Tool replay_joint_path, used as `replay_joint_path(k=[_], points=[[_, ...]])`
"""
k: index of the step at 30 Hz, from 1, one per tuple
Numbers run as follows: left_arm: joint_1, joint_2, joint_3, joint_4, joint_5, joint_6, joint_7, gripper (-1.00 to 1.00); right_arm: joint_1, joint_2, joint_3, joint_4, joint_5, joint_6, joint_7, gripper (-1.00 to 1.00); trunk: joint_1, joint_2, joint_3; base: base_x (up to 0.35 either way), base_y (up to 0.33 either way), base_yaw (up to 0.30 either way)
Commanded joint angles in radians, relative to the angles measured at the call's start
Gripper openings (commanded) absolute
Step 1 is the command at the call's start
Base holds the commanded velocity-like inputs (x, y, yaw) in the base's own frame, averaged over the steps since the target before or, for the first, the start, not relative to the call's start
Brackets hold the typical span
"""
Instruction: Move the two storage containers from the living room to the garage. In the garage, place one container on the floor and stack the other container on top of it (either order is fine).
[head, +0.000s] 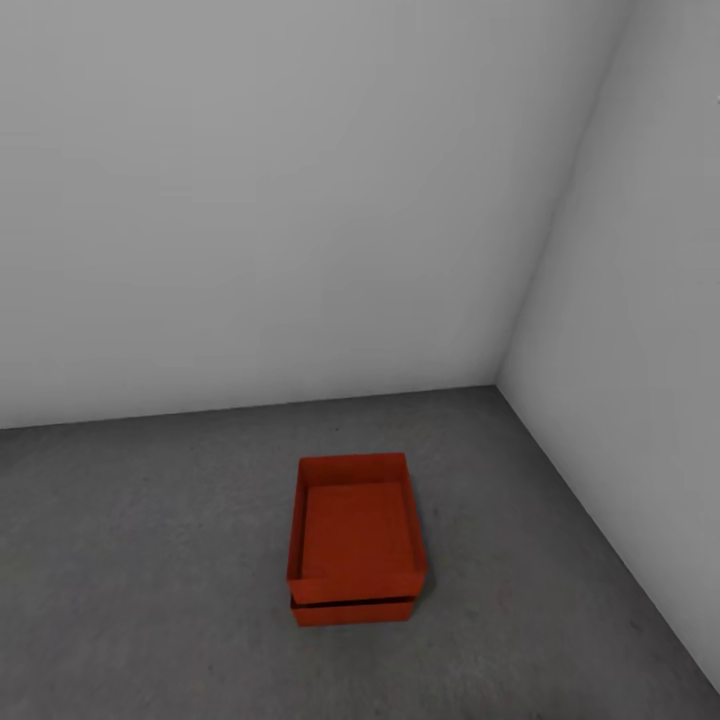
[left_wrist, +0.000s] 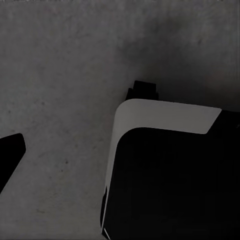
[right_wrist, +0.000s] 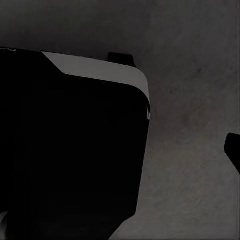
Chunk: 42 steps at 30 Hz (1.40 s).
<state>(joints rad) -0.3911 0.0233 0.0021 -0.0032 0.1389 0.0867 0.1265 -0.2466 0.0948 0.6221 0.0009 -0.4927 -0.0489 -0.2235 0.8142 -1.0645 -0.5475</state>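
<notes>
Near the corner of the garage, on the dark grey concrete floor (head: 150, 560), I see the two storage containers stacked one on the other. The upper container (head: 357, 530) is an orange-red, open-top bin with straight walls, and its inside looks bare. Under it, the lower container (head: 352, 609) shows as a narrow orange-red strip along the near side, with a thin dark gap between the two rims. The upper bin sits slightly askew on the lower one, its near right corner overhanging a little. The stack stands apart from both walls: the grey-white back wall (head: 280, 200) is behind it and the side wall (head: 640, 380) is off to its right.

From my left wrist camera I look onto mottled concrete. A large dark body with a pale grey curved edge (left_wrist: 165, 117), part of the robot's own structure, covers much of that picture. A dark tip (left_wrist: 10, 157) pokes in at the frame's edge; it may be a finger of the left pincer, but I cannot tell how wide that pincer stands.

My right wrist camera gives much the same: the same kind of dark body with a pale rim (right_wrist: 100, 70), concrete beyond it, and a dark tip (right_wrist: 233, 150) at the edge. I cannot tell the right pincer's state either.
</notes>
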Motion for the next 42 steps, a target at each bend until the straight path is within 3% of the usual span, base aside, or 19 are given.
replay_joint_path(k=[1,42], points=[[0.000,0.000,-0.001,-0.001,0.008,0.003,0.002,1.00,0.000,0.000,0.008,0.001,-0.010,-0.003,-0.002,1.00,0.000,0.000,0.001,0.000,0.000,0.000],[0.000,-0.002,-0.001,-0.003,-0.002,-0.002,-0.001,1.00,0.015,0.004,0.008,0.001,-0.007,-0.009,0.018,1.00,0.000,0.000,0.064,0.000,0.000,0.000]])
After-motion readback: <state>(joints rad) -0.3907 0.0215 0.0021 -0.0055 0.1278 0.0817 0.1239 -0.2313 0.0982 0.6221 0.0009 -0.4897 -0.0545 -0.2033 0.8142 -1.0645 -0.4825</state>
